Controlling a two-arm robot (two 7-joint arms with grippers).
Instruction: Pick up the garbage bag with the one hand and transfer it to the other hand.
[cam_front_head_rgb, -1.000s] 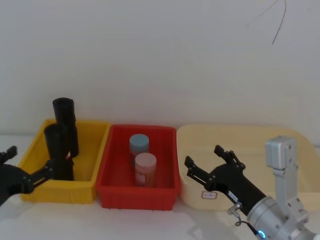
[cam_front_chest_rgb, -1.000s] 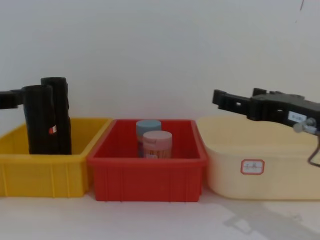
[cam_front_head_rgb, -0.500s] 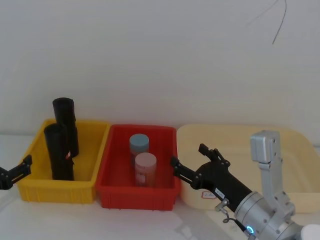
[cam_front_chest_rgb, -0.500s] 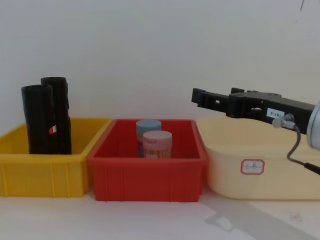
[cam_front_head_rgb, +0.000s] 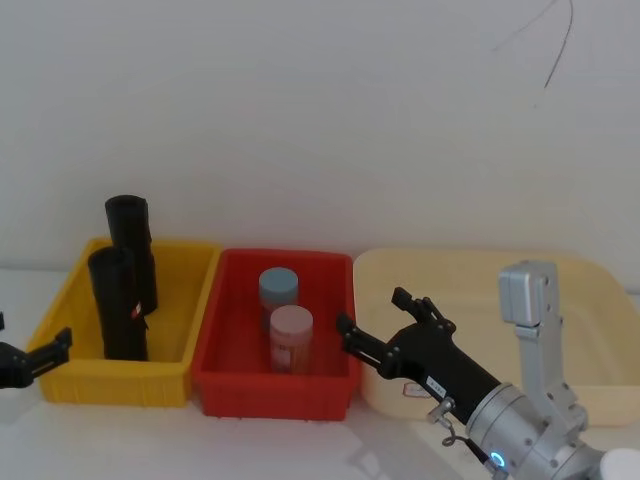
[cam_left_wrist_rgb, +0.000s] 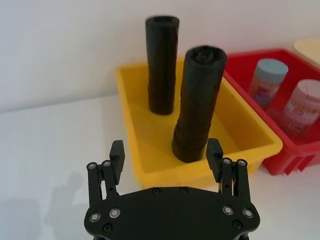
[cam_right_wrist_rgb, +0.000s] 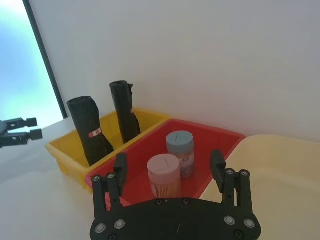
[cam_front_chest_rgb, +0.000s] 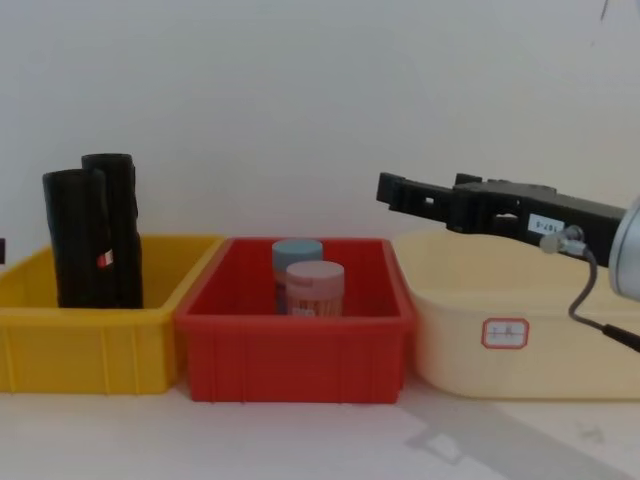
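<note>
Garbage bag (cam_front_head_rgb: 118, 305) stands upright in the yellow bin (cam_front_head_rgb: 170, 380), near the bin's front edge and left of its middle. A small red-and-white sticker (cam_front_chest_rgb: 103, 260) sits on its side, and any print on it is too small to read. A second black roll (cam_front_head_rgb: 130, 240) stands just behind it, against the bin's back edge, and rises a little higher.

From where I stand, the left gripper (cam_left_wrist_rgb: 165, 152) hangs low just off the yellow bin's front left corner, well clear of the bag. Its jaws are apart and hold nothing.

The right gripper (cam_front_head_rgb: 372, 312) reaches forward from the right. It hovers above the line where the red bin (cam_front_chest_rgb: 290, 355) meets the cream tub (cam_front_chest_rgb: 560, 370). Its jaws are spread wide and empty. A small white label (cam_front_chest_rgb: 545, 224) on its side carries dark print that I cannot make out, and a grey cable (cam_front_chest_rgb: 585, 290) loops down from the arm.

The red bin sits in the middle of the row. It holds two jars, a blue-lidded jar (cam_front_head_rgb: 279, 288) toward the back and a pink-lidded jar (cam_front_head_rgb: 291, 335) in front of it, and their printed wrappers are not legible. The tub's front wall bears a white tag with a red border (cam_front_chest_rgb: 505, 333), and its writing is too faint to read.
</note>
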